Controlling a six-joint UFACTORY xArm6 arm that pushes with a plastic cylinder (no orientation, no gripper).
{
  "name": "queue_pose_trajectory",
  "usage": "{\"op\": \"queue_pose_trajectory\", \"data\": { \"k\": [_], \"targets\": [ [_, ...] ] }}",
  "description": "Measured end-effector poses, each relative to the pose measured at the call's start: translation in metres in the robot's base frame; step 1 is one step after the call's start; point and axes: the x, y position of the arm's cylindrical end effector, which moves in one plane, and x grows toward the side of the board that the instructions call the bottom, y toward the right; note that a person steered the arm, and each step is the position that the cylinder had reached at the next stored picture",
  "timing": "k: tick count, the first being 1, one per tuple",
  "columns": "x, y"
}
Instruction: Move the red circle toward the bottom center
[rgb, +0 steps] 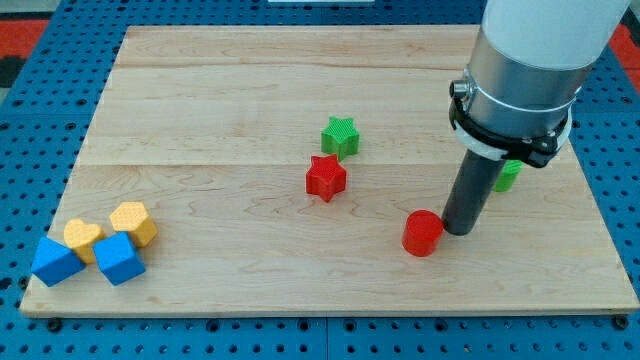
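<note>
Looking through the one camera, I see the red circle (423, 233) near the counter (250, 90)'s bottom edge, right of centre, with my tip (458, 230) touching its right side. No pincer exists here. It looks light, rigid and slick, so I'd push leftward on that side.

My tip (459, 230) rests on the counter (250, 80) at the frame's lower right, just right of the red circle (422, 233). Toward the centre, the green star (340, 136) sits just above the red star (325, 177). Four blocks cluster at lower left.
</note>
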Motion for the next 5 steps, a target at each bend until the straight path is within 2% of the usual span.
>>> {"op": "queue_pose_trajectory", "data": {
  "k": [1,2,3,4,5],
  "targets": [
    [-0.006,-0.01],
    [0.004,-0.061],
    [0.012,-0.006],
    [0.041,-0.035],
    [0.033,-0.089]
  ]
}}
